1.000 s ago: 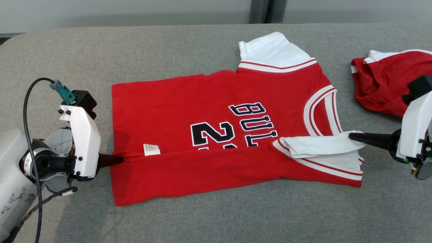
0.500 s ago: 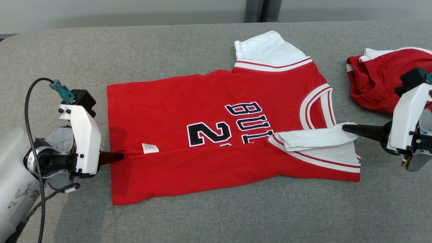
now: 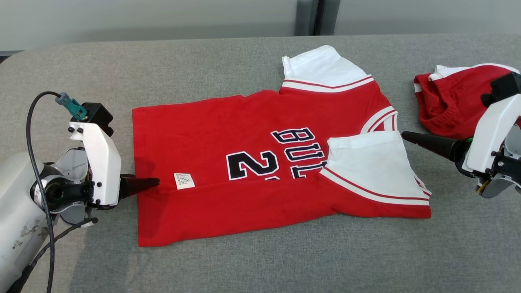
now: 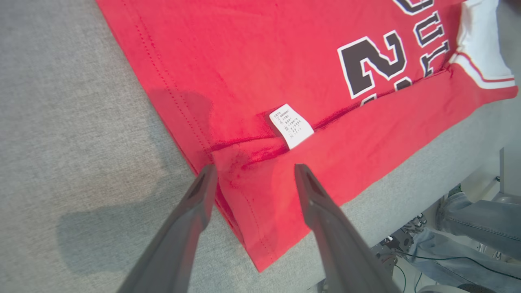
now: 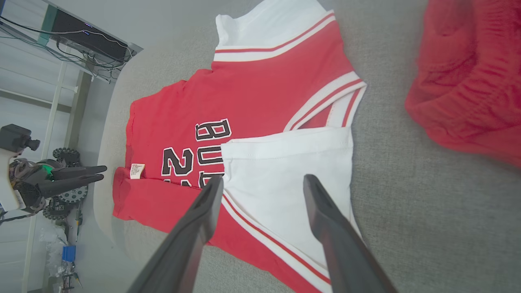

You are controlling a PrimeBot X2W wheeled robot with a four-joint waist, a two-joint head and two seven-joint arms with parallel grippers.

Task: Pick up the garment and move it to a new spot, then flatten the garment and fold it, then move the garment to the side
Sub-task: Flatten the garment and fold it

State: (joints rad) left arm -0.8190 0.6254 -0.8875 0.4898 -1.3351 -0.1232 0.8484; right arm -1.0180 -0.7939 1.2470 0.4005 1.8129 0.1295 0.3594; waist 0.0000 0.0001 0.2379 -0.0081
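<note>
The left hand (image 4: 255,170) has its two dark fingers (image 4: 191,211) spread apart and it holds nothing. Its tips are at the left hem of the garment (image 3: 244,122): in the left wrist view one tip is at the very edge of the cloth and the other is over the folded strip. I cannot tell if they touch the cloth.

The right hand (image 5: 262,181) is also spread and empty. In the head view its tips point to the white sleeve (image 3: 366,162) from the right, just beside it and not touching it.

The garment is a red jersey with black letters and a number. It lies flat in the middle of the grey desk (image 3: 203,57), with the collar to the right. Its near long side is folded up over the front, and a small white label (image 3: 184,181) shows at this fold, near the left hand. The white sleeve lies folded over the red front, covering part of the letters.

A second red garment (image 3: 447,106) lies crumpled on the desk at the right, apart from the jersey and behind the right hand.
</note>
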